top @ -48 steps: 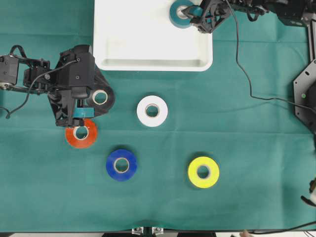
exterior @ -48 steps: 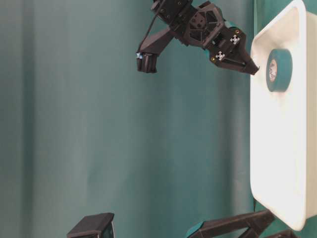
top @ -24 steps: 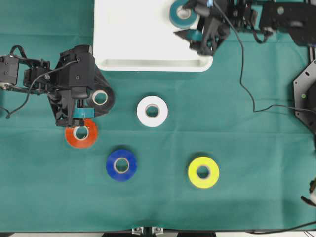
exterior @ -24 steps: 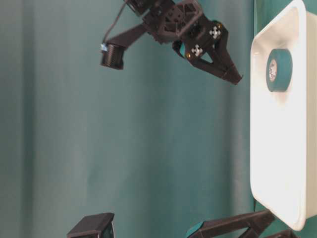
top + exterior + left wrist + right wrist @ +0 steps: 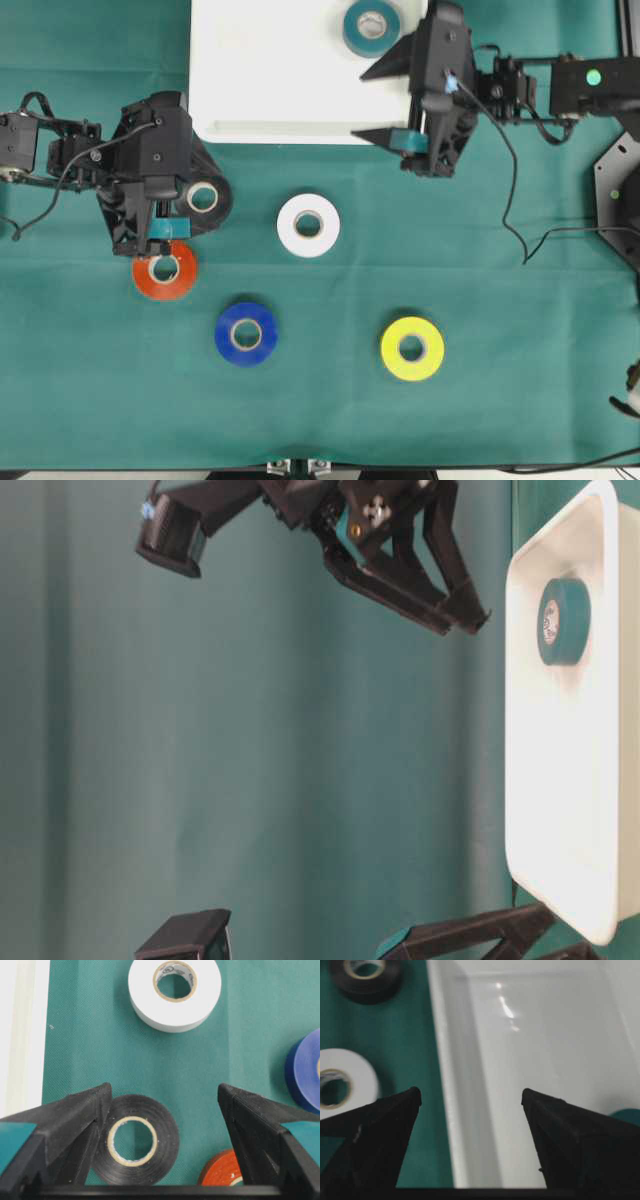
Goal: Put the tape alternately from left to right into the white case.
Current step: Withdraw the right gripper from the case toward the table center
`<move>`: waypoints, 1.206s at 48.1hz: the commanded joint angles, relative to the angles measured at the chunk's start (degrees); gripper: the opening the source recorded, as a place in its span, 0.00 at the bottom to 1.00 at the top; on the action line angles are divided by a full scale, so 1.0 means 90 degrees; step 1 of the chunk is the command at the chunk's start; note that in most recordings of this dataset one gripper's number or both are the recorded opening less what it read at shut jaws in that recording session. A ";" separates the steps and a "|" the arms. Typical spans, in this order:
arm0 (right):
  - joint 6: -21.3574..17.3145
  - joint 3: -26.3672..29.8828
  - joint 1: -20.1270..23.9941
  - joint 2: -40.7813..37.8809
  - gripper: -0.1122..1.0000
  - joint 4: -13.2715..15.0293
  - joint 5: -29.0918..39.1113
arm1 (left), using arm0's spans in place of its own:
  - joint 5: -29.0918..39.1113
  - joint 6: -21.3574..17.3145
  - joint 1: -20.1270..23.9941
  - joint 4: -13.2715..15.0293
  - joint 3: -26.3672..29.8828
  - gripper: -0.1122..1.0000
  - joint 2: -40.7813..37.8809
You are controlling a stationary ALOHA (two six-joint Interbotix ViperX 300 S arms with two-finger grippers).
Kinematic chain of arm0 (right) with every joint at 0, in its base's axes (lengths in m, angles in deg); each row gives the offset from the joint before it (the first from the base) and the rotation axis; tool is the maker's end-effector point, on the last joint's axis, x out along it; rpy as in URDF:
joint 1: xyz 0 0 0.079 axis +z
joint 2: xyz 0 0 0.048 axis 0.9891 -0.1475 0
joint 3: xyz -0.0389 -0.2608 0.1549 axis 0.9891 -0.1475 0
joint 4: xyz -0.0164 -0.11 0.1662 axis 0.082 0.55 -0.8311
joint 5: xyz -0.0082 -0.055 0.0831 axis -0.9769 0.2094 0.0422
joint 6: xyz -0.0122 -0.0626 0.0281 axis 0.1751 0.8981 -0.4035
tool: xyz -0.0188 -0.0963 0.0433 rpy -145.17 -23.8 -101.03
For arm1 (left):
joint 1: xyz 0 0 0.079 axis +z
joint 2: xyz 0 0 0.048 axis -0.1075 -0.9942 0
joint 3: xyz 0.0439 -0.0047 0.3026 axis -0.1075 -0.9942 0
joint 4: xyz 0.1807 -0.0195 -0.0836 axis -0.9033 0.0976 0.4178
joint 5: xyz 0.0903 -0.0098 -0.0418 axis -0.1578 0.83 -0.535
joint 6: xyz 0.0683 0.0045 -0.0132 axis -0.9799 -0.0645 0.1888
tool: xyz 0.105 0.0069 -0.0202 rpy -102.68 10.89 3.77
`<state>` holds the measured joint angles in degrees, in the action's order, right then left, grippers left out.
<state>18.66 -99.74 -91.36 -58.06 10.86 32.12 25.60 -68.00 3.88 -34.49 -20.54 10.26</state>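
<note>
Lying flat inside the white case (image 5: 300, 80), near its upper right corner, is the teal roll (image 5: 371, 26); the case is glossy, shallow, rectangular with rounded corners and a raised rim. Five more ring-shaped rolls with pale cores sit on the woven green cloth of the tabletop (image 5: 520, 330): black roll (image 5: 204, 198), white roll (image 5: 308, 225), orange-red roll (image 5: 165, 269), blue roll (image 5: 246, 334), yellow roll (image 5: 412, 348).

Right tool (image 5: 370, 105): matte black, pointed fingers spread wide, empty, holding nothing. It hangs over the right edge of the case, one finger over the tray floor, the other at the lower rim. It is clear of the teal roll.

Left tool (image 5: 160, 1105): jaws wide apart, nothing gripped. In the left wrist view the black roll lies between the fingers, right up against the left finger (image 5: 75, 1120); contact cannot be confirmed. The orange-red roll shows partly by the right finger.
</note>
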 commanded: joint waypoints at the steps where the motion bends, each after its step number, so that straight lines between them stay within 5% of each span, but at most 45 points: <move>1: -0.0010 -0.0020 0.0146 0.0186 0.89 0.0000 -0.0107 | -0.0029 0.0000 0.0010 0.0010 0.0107 0.84 0.0059; 44: -0.0010 -0.0264 0.0820 0.0322 0.89 0.0000 -0.0146 | -0.0029 0.0020 -0.0098 0.0010 0.0098 0.84 0.0068; 58: -0.0039 -0.0293 0.1377 0.0303 0.89 -0.0010 -0.0156 | -0.0029 0.0576 -0.0234 0.0000 0.0039 0.84 0.0059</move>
<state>18.40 -102.91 -80.03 -56.21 10.86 31.24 25.60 -63.52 2.13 -34.49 -20.63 10.35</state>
